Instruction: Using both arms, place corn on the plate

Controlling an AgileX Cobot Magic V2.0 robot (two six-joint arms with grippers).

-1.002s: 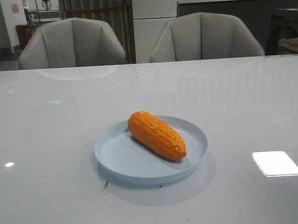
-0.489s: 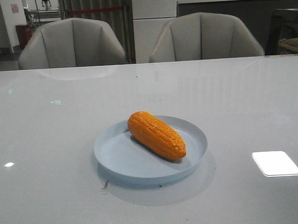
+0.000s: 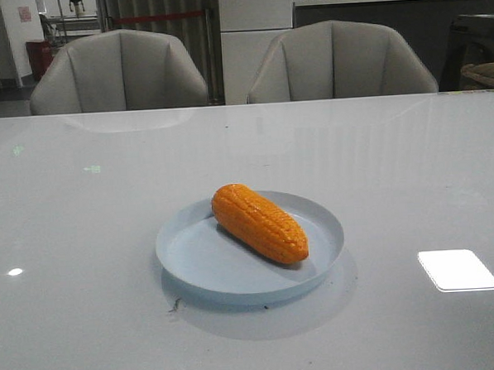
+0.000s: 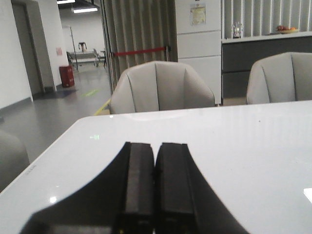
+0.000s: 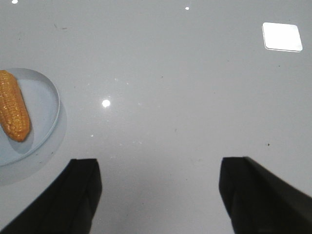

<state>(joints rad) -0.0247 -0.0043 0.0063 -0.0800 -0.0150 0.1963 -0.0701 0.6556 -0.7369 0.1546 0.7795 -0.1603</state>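
I see the glossy orange corn cob (image 3: pixel 260 223) lying diagonally inside the round pale blue plate (image 3: pixel 193 262) on the glossy white worktop (image 3: pixel 84 243). Two grey upholstered chairs (image 3: pixel 118 71) stand behind the far edge. My left end effector (image 4: pixel 155 187) is pressed together over bare worktop. My right end effector (image 5: pixel 158 195) is spread wide, beside the plate, touching nothing.

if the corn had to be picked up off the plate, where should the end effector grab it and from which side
Probably across the middle of the corn, coming straight down from above. It lies flat and diagonal on the plate, thick end to the far left, taper to the near right, so the fingers should close across its width, square to its long axis. The low rim argues against a sideways approach.
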